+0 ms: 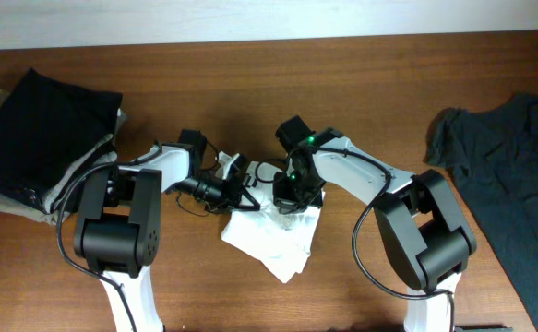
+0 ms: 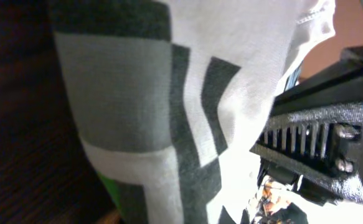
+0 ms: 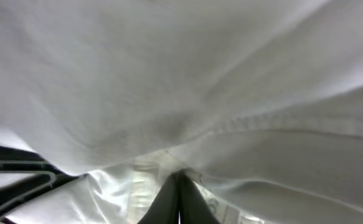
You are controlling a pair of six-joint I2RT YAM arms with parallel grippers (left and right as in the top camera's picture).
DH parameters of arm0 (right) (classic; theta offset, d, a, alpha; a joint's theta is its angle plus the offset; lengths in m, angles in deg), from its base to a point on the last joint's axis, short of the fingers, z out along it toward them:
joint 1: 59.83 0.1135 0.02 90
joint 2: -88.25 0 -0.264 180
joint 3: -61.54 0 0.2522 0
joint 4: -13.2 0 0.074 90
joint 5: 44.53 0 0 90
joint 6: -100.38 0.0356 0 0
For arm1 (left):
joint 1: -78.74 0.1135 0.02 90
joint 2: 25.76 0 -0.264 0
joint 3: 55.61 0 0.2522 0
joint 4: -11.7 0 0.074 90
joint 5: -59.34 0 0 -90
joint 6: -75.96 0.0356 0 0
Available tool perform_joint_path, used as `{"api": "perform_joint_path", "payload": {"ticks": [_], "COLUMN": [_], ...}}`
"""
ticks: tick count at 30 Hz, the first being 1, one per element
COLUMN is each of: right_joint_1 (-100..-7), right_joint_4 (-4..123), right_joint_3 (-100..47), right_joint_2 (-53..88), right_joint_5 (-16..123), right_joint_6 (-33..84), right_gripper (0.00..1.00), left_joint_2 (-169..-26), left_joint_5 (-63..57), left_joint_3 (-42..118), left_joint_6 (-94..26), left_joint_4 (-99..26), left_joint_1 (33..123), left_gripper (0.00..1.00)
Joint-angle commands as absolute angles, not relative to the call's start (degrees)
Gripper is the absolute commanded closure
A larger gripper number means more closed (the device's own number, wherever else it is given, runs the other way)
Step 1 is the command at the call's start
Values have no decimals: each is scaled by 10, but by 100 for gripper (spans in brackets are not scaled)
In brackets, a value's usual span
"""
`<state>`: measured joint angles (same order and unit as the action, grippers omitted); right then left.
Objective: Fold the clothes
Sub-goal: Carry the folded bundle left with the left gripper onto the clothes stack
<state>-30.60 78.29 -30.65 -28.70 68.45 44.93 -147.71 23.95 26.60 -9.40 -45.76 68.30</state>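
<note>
Both low, facing inward: right gripper tight on white shirt, left gripper unclear.

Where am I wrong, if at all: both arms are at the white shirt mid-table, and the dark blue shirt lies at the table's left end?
The dark blue shirt lies at the table's right end, not its left, per the overhead view. The rest holds: the white shirt is mid-table.

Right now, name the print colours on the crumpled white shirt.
Grey and blackish blocks on white shirt; left wrist view.
</note>
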Motion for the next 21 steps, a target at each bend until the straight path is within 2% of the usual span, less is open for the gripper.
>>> {"api": "perform_joint_path", "payload": {"ticks": [1,5,10,14,17,21], "right_joint_1": [-319,-354,-385,-385,-385,-385], "right_joint_4": [824,857,868,870,870,874], "right_joint_3": [-310,-310,-310,-310,-310,-310], "right_joint_2": [-251,-149,-71,-69,-69,-69], "right_joint_5": [639,621,613,612,612,612], "right_joint_6": [448,421,422,422,422,422], "right_gripper": [96,95,95,95,95,95], "left_joint_2": [-1495,-1475,-1445,-1445,-1445,-1445], "left_joint_5": [249,241,241,240,217,179], "left_joint_3": [267,354,580,736,761,761], "left_joint_6": [-53,-4,-23,-91,-145,-158], "left_joint_4": [-482,-594,-674,-664,-618,-613], "left_joint_1": [696,749,849,940,1016,1120], "left_gripper": [99,99,99,100,100,100]}}
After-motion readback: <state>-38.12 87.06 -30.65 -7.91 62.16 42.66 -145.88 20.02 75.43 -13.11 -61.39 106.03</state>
